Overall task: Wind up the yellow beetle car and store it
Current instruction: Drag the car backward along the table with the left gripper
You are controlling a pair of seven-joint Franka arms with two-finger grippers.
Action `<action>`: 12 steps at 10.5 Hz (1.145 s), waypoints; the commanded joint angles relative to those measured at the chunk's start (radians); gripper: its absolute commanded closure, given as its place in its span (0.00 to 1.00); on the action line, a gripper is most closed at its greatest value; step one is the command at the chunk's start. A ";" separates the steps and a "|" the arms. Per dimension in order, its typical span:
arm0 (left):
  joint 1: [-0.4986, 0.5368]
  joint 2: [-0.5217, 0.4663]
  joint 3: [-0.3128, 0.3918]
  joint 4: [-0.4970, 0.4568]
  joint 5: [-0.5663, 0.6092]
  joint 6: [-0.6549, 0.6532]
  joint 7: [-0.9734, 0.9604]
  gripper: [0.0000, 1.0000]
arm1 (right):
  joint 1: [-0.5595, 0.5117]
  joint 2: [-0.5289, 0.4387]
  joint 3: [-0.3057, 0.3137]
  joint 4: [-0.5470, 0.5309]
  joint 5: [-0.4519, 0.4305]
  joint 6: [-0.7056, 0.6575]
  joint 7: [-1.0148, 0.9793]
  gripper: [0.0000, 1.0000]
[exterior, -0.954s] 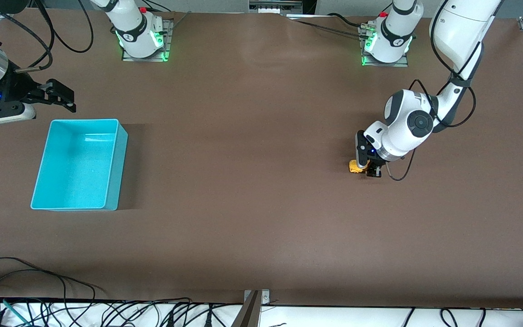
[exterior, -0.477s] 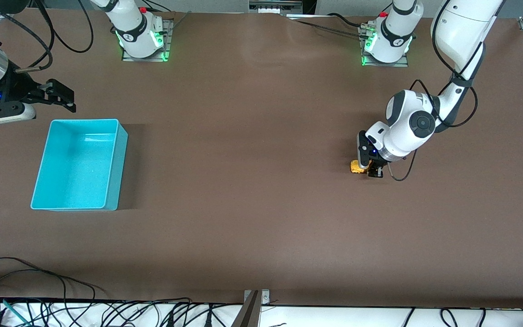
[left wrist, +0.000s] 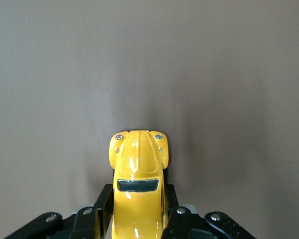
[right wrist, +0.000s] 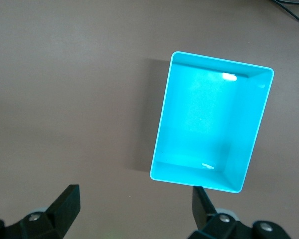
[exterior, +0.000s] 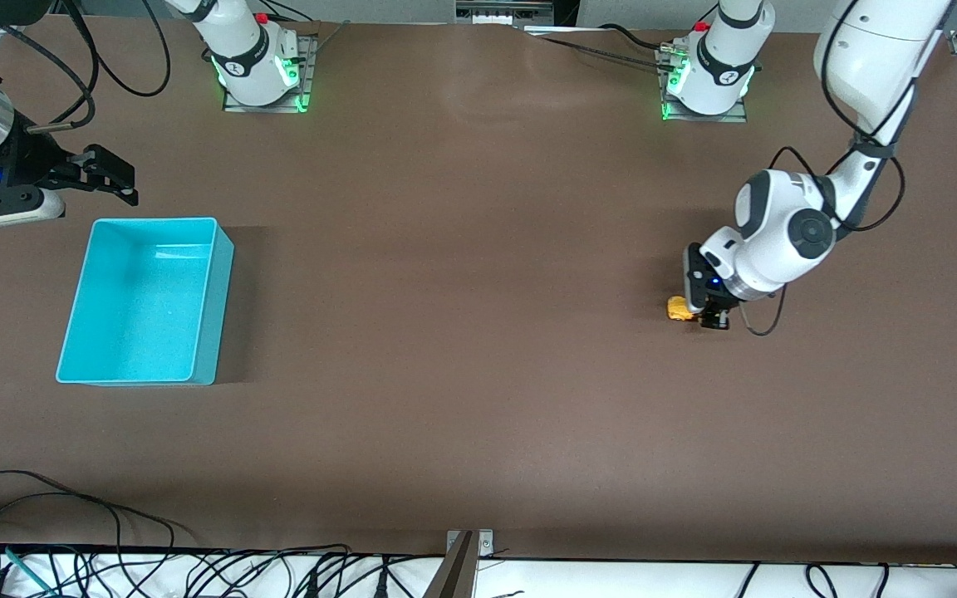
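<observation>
A glossy yellow-orange beetle-bodied toy car with a dark window and silver headlights is seen against a plain matte brown table. A bright turquoise rectangular plastic bin is shown unpatterned, paler inside.

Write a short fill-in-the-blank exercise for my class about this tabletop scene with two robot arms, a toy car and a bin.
1. The left gripper is shut on the small ____ beetle toy car.
2. The open right gripper hangs above the table beside the ____ rectangular plastic bin.
3. The bin holds ____.
4. The car's wheels are on the ____ table.

Missing words: yellow; turquoise; nothing; brown
</observation>
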 commanded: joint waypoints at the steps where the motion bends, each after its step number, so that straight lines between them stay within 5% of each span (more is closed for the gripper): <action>1: 0.107 0.027 -0.003 0.010 0.001 0.007 0.117 0.83 | 0.000 -0.011 -0.004 -0.009 0.010 -0.008 0.000 0.00; 10: 0.198 0.058 -0.002 0.047 0.001 0.007 0.206 0.79 | 0.000 -0.013 -0.004 -0.007 0.010 -0.008 0.000 0.00; 11: 0.203 0.056 -0.002 0.048 -0.001 0.007 0.206 0.33 | 0.000 -0.011 -0.004 -0.007 0.010 -0.006 0.000 0.00; 12: 0.207 0.042 -0.006 0.048 0.000 0.000 0.206 0.00 | 0.000 -0.011 -0.004 -0.007 0.010 -0.006 0.000 0.00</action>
